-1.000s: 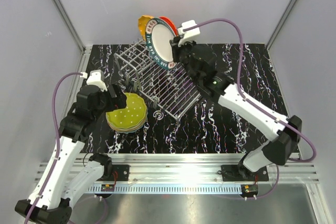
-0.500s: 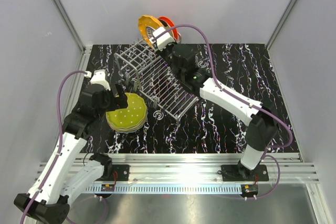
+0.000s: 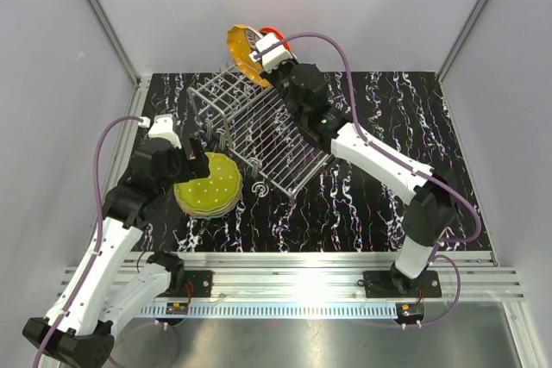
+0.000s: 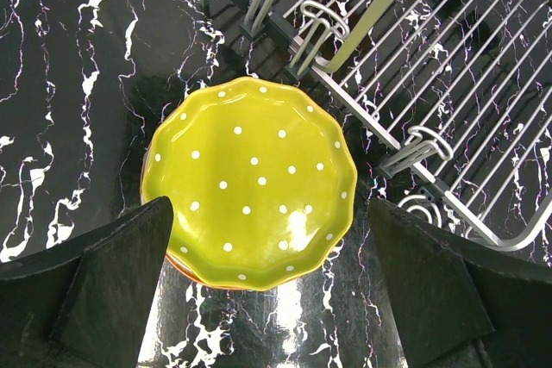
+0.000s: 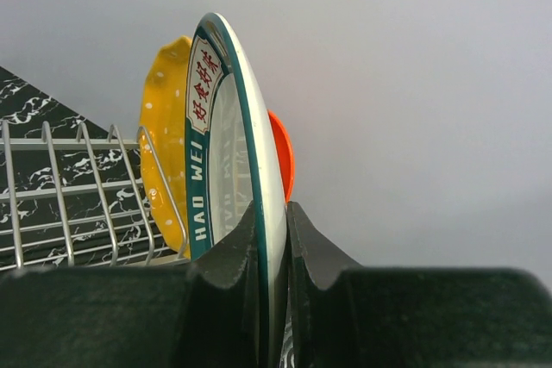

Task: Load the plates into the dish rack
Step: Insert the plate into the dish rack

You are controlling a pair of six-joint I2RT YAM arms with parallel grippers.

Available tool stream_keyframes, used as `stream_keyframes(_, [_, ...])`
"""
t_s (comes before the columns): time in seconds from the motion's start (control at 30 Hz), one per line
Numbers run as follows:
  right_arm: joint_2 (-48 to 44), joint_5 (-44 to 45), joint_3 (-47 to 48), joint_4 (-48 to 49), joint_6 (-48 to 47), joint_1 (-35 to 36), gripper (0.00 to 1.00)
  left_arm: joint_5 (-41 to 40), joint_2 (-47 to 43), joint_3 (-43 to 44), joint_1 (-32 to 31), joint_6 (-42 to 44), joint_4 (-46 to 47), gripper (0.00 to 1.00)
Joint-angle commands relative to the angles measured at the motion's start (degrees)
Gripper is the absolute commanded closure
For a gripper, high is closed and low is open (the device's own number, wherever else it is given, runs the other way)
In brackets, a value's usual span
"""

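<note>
Right gripper (image 5: 272, 213): fingers pressed in on a teal-rimmed plate (image 5: 228, 127), one pad on each face, gripping at the lower rim. The plate stands upright on edge, its white face and lettered band (red and white characters) turned toward the left of the wrist view.

Position of the held plate: at the far end of the rack (image 3: 267, 140), above the raised slotted section. It sits between two other upright plates, a dotted orange plate (image 5: 164, 152) on one side and a red plate (image 5: 280, 157) on the other. The orange plate leans against the rack wires. The red plate shows only as a sliver behind the held one. Whether the held plate's bottom edge is seated in a slot cannot be told, as the fingers cover it.

Left gripper (image 4: 269, 204): fingers spread to full width, holding nothing. It hangs over a dotted green plate (image 4: 250, 204), one finger out past each side of the rim. No contact with the plate is visible.

The green plate lies flat, face up, on top of a low stack (image 3: 207, 187) on the black marbled table (image 3: 388, 196), just beside the near left corner of the rack. An orange rim shows under its lower edge.

The flat grid tray of the rack carries no plates.
</note>
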Motion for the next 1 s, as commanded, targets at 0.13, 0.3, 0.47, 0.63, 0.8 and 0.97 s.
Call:
stream_keyframes(0.13, [1.0, -3.9, 3.1, 5.8, 2.9, -1.4, 1.00, -1.5, 0.2, 0.1, -0.2, 0.6, 2.3, 0.01])
stream_keyframes(0.3, [2.3, -5.1, 3.8, 5.1, 4.1, -1.4, 1.00, -1.5, 0.2, 0.0, -0.2, 0.6, 2.3, 0.01])
stream_keyframes(0.47, [4.0, -5.5, 4.3, 5.3, 5.0, -1.6, 1.00, -1.4, 0.2, 0.0, -0.2, 0.7, 2.3, 0.01])
stream_keyframes(0.63, [5.4, -5.6, 5.4, 5.5, 5.7, -1.9, 1.00, -1.3, 0.3, 0.1, -0.2, 0.6, 2.3, 0.01])
stream_keyframes(0.8, [6.7, -5.9, 6.9, 5.5, 6.0, -2.1, 0.97, -1.3, 0.4, 0.0, -0.4, 0.7, 2.3, 0.01])
stream_keyframes(0.97, [7.7, -6.1, 7.8, 5.2, 6.0, -2.1, 0.92, -1.5, 0.4, 0.0, -0.5, 0.6, 2.3, 0.01])
